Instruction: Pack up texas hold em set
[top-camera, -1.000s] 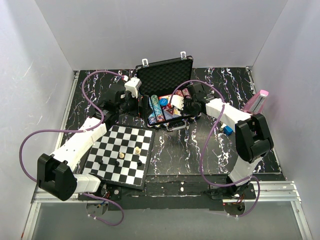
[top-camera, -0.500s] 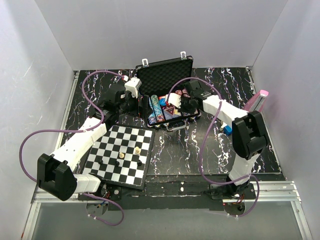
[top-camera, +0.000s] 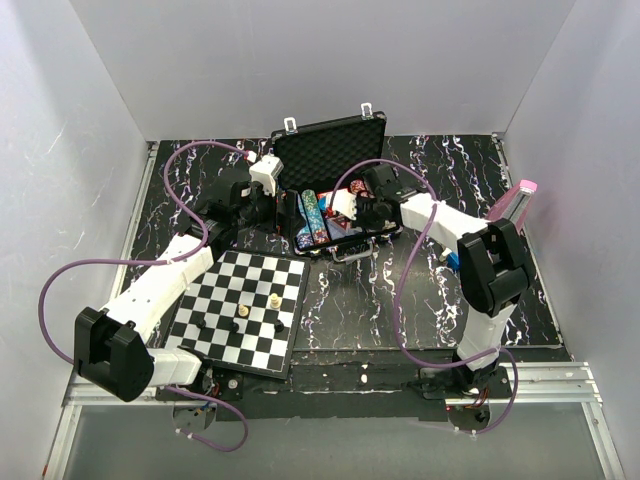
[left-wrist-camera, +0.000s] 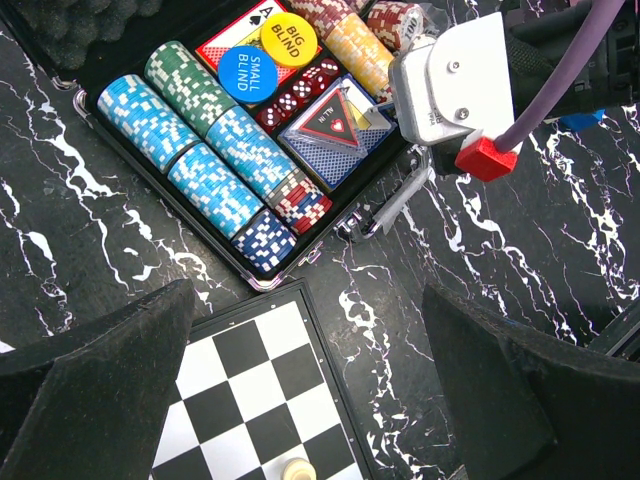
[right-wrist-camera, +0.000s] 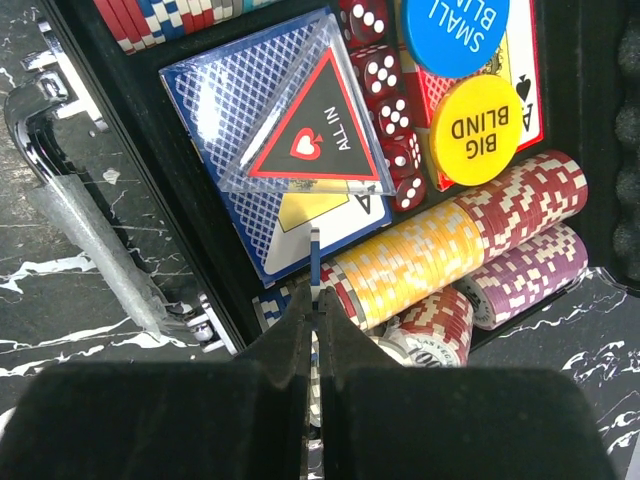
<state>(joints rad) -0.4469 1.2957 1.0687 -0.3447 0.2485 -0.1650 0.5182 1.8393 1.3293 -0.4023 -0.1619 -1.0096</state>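
Black ribbed briefcase (top-camera: 330, 150): open at the far middle of the marbled table (top-camera: 420, 290), foam-lined lid upright, silver handle (right-wrist-camera: 70, 200) on the near side.
Chip rows (left-wrist-camera: 215, 165): light blue, green, and blue lie along the case's left side; yellow, dark red and purple rows lie at its right end.
Card deck (right-wrist-camera: 215, 110): blue-backed, flat in the middle compartment, with a clear triangular "ALL IN" marker (right-wrist-camera: 310, 130) resting on top.
Red dice (right-wrist-camera: 385, 85): in a line just beside the deck.
Round buttons: blue "SMALL BLIND" (right-wrist-camera: 455, 30) and yellow "BIG BLIND" (right-wrist-camera: 480, 130), touching, lying on a red-bordered card.
Right gripper (right-wrist-camera: 314, 305): over the case's near right corner, fingers pressed together on a thin blue piece (right-wrist-camera: 314, 250) that sticks out from the tips; possibly a card or chip seen edge-on, too thin to tell.
Left gripper (left-wrist-camera: 308, 295): above the gap between case and chessboard (top-camera: 245, 305), fingers (left-wrist-camera: 110, 380) spread wide apart, holding nothing.
Pink metronome (top-camera: 515, 205): at the table's right edge, well apart from the case.
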